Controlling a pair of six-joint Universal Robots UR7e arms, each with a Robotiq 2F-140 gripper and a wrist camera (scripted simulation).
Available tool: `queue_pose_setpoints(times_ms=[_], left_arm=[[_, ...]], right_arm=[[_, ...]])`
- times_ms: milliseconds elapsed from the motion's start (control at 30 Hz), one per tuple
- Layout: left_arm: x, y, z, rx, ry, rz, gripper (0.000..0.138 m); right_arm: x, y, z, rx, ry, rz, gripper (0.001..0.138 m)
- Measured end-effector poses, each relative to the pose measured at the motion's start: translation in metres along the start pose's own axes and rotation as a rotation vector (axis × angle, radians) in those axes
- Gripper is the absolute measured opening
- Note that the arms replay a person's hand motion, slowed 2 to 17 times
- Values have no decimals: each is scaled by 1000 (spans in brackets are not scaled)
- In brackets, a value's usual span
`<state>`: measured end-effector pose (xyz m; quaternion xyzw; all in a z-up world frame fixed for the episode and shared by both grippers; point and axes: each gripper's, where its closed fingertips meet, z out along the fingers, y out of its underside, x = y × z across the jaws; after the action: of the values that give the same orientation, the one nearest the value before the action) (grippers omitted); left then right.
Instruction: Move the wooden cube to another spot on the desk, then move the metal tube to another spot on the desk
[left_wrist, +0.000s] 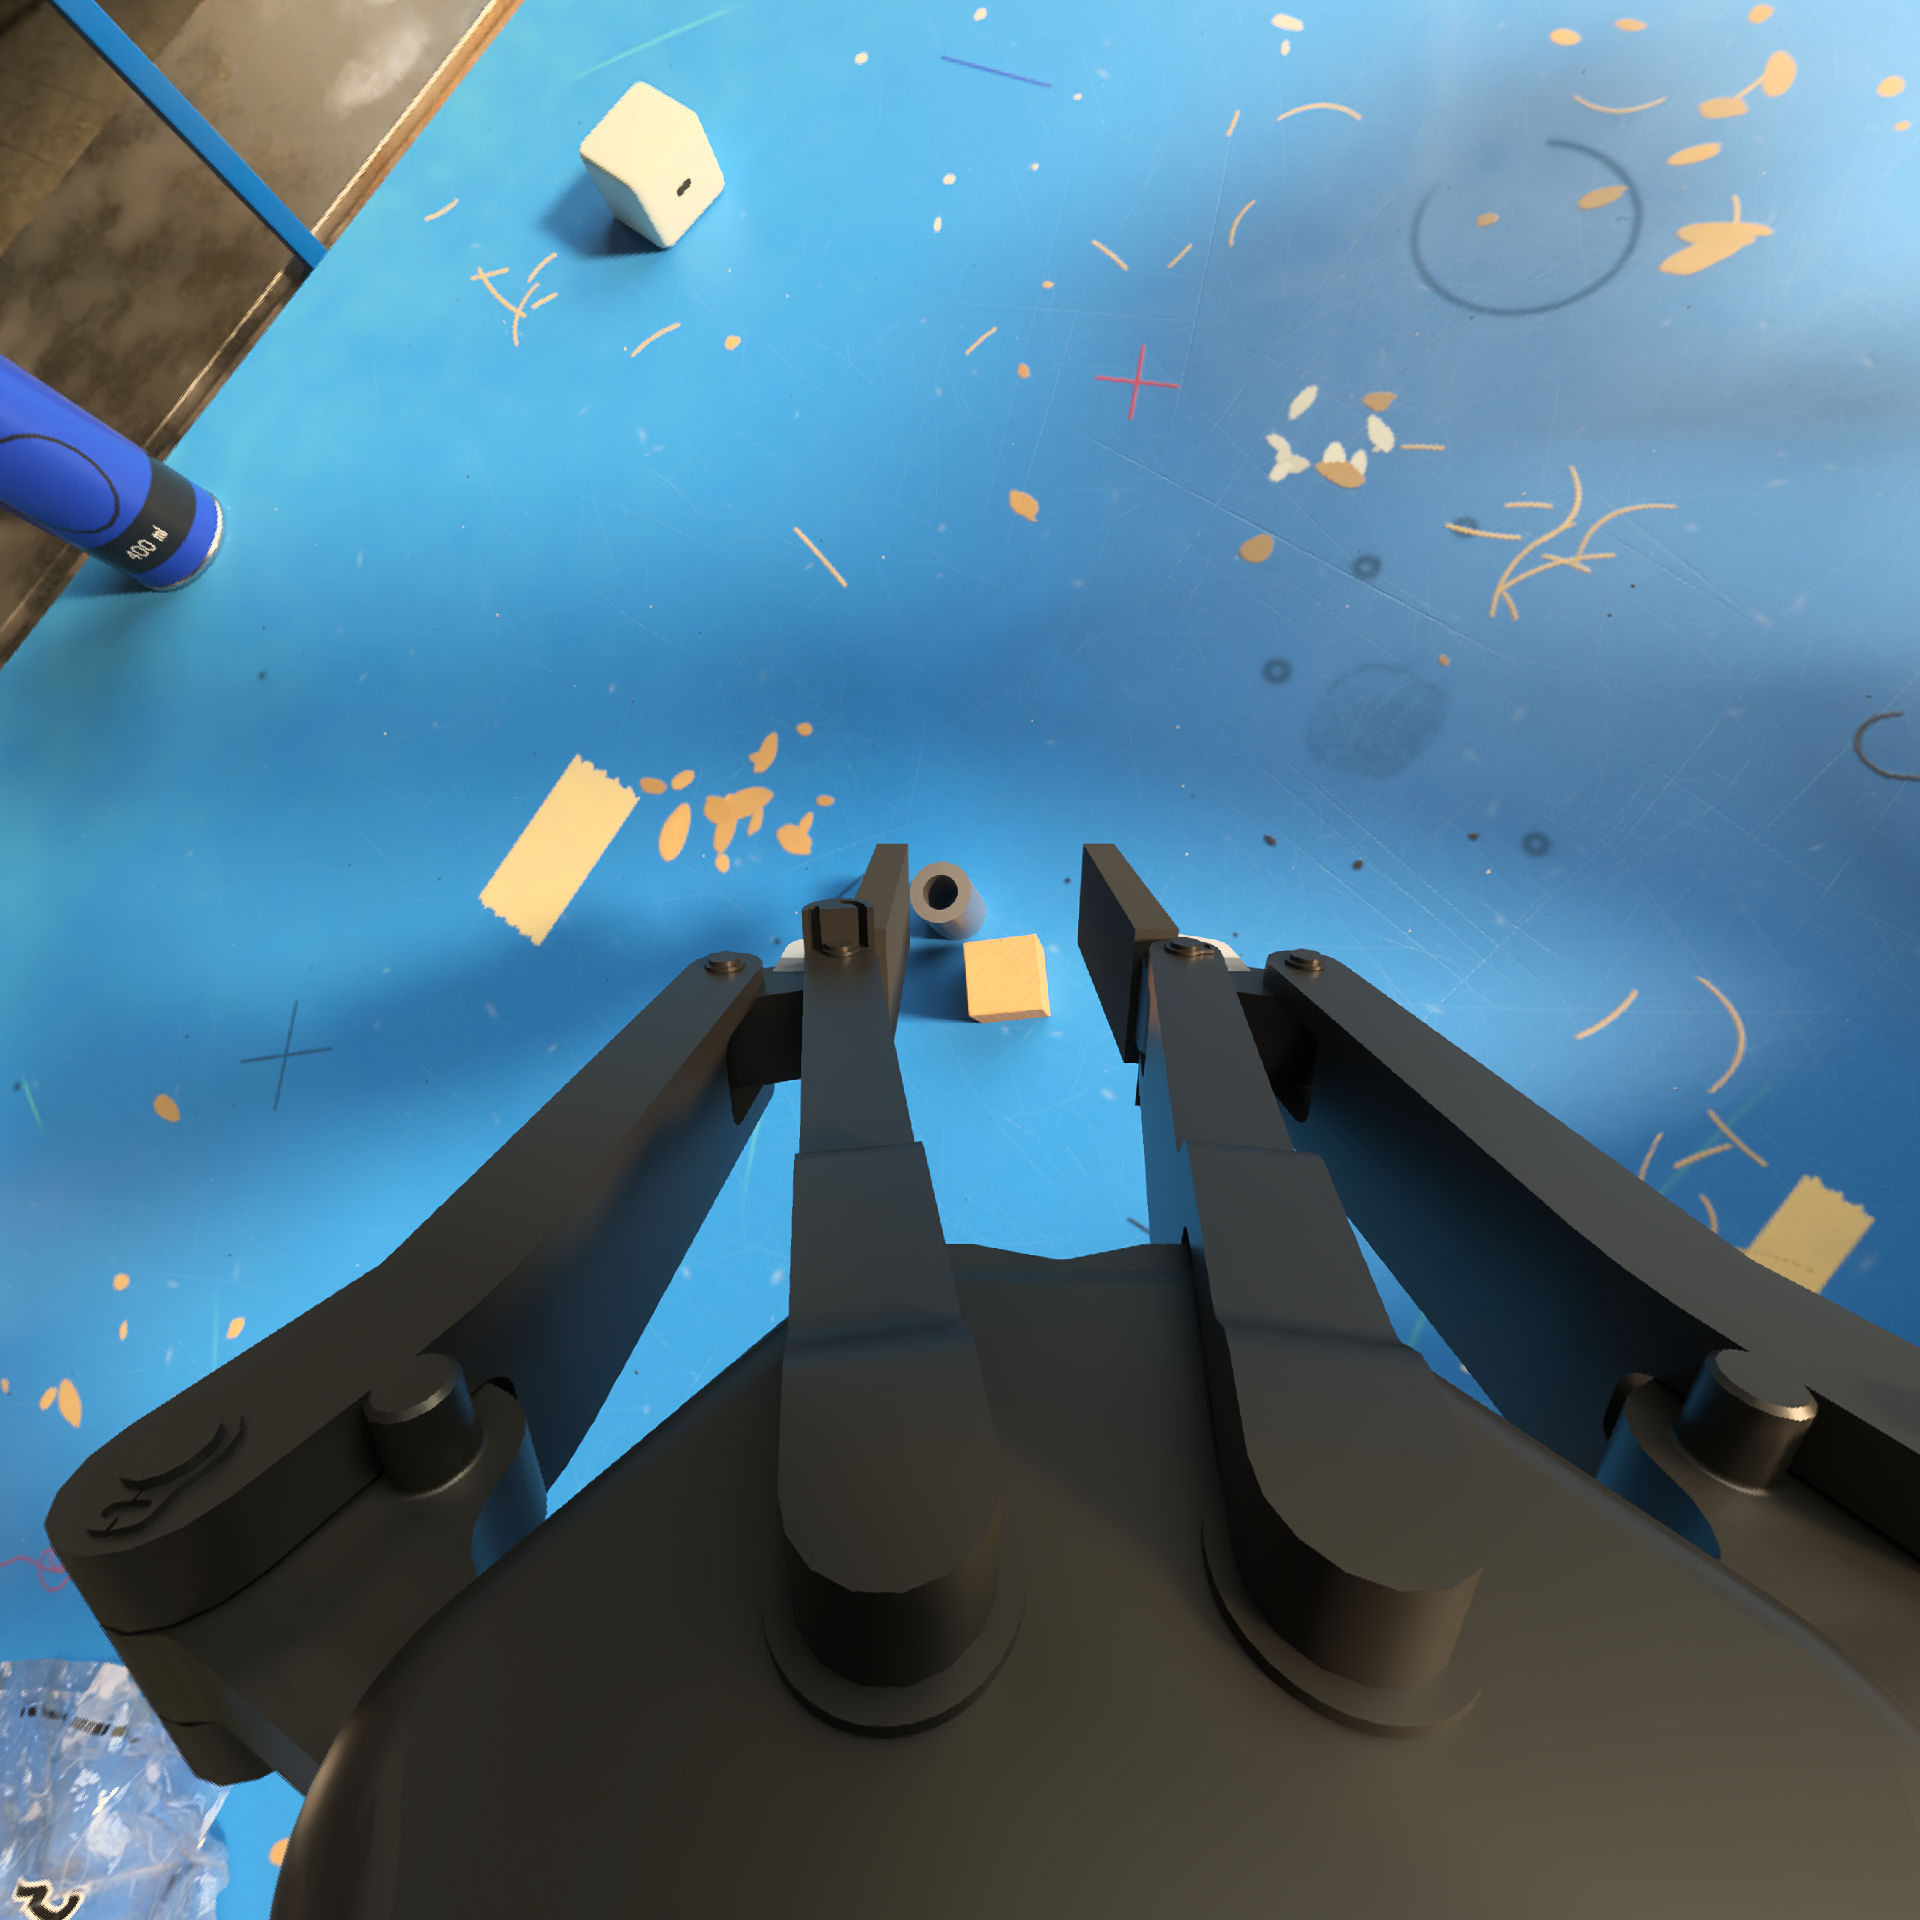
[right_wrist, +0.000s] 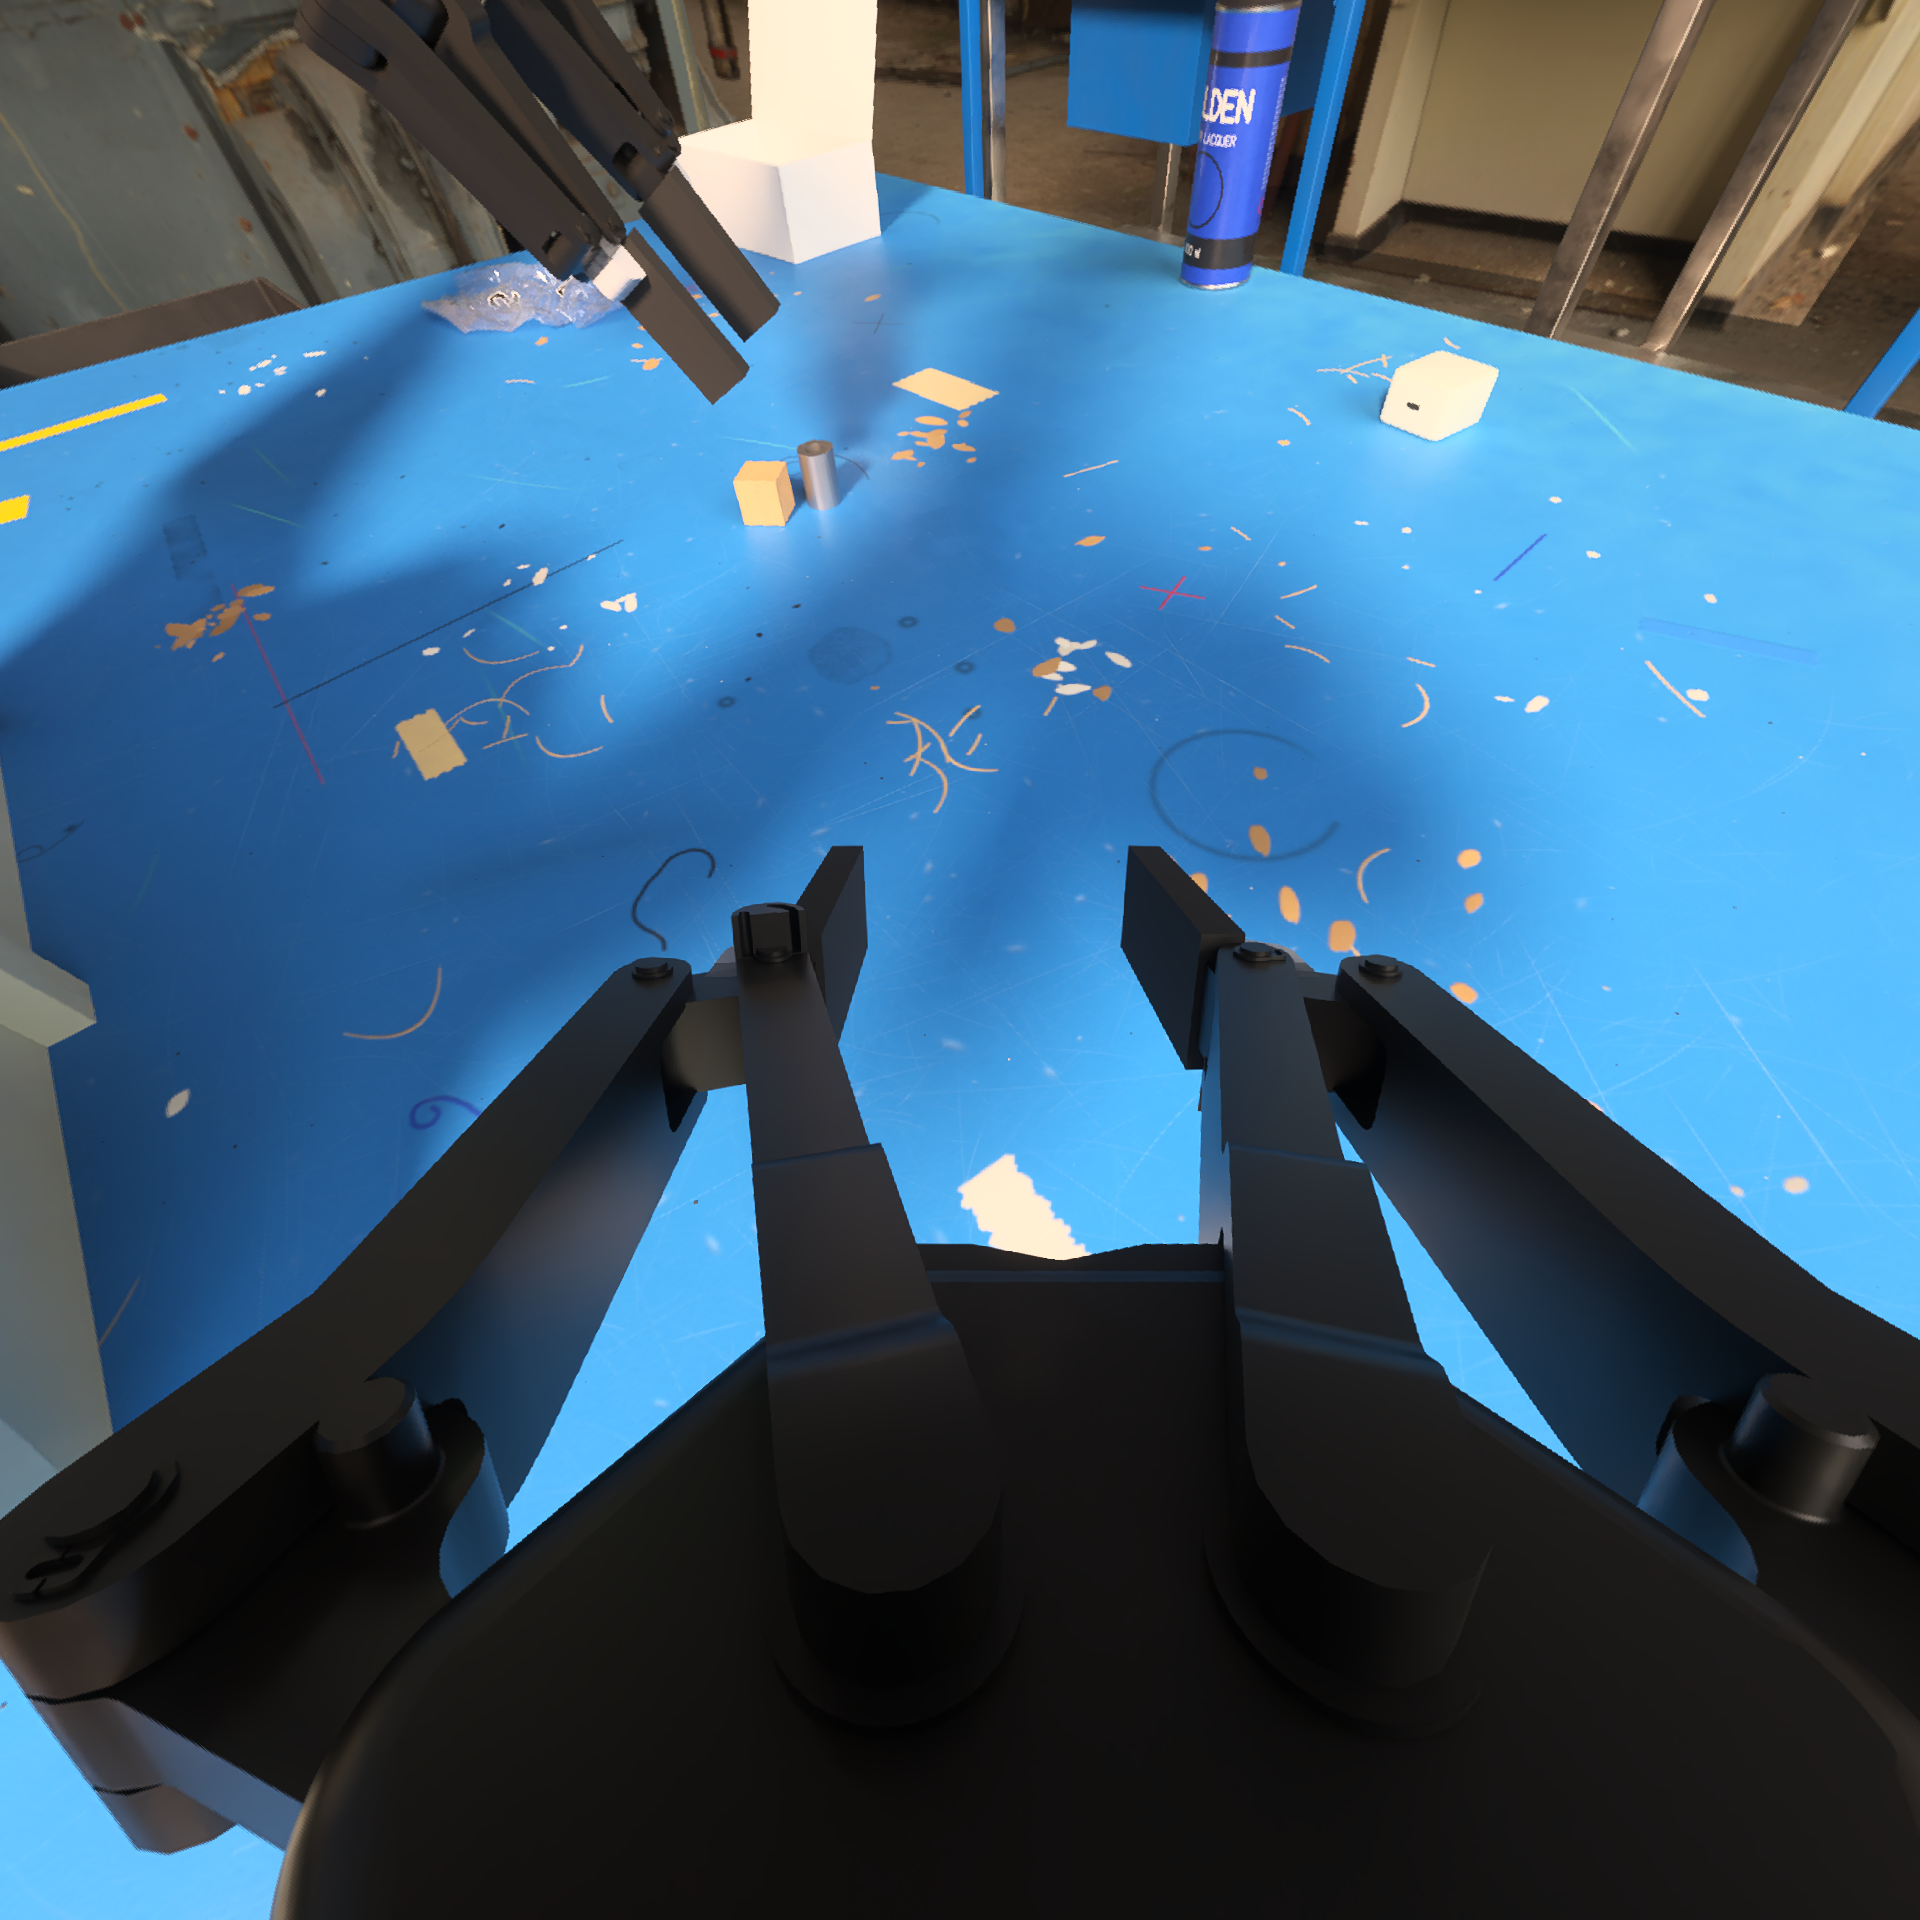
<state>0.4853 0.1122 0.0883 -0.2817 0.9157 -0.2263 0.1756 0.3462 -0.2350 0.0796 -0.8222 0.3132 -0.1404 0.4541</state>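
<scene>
A small wooden cube (left_wrist: 1005, 977) stands on the blue desk (left_wrist: 1039, 623), and a short grey metal tube (left_wrist: 945, 899) stands upright just beyond it. My left gripper (left_wrist: 992, 883) is open and hangs above them; the cube shows between its fingers. In the right wrist view the cube (right_wrist: 764, 491) and tube (right_wrist: 818, 474) stand side by side at mid-left, with the left gripper (right_wrist: 727, 343) raised above and behind them. My right gripper (right_wrist: 992, 883) is open and empty over bare desk, far from both.
A white block with a dark slot (left_wrist: 652, 161) lies at the far side. A blue spray can (left_wrist: 114, 499) stands near the desk's far edge. Crumpled clear plastic (left_wrist: 94, 1787) lies by the near left. A tall white block (right_wrist: 779, 177) stands at the desk's back.
</scene>
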Motion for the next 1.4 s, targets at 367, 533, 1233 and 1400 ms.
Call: queue_pose_setpoints(times_ms=[367,533,1233,1400], left_arm=[[-13,13,14,-66,52,-51,42],[-13,22,23,-126,102,-113,44],[-8,37,44,-281,146,-247,47],[-3,42,49,-330,160,-240,44]], right_arm=[[1,-1,1,-3,3,-5,66],[2,0,2,-7,8,-10,66],[8,7,3,-20,36,-9,64],[8,6,3,-18,37,-8,64]])
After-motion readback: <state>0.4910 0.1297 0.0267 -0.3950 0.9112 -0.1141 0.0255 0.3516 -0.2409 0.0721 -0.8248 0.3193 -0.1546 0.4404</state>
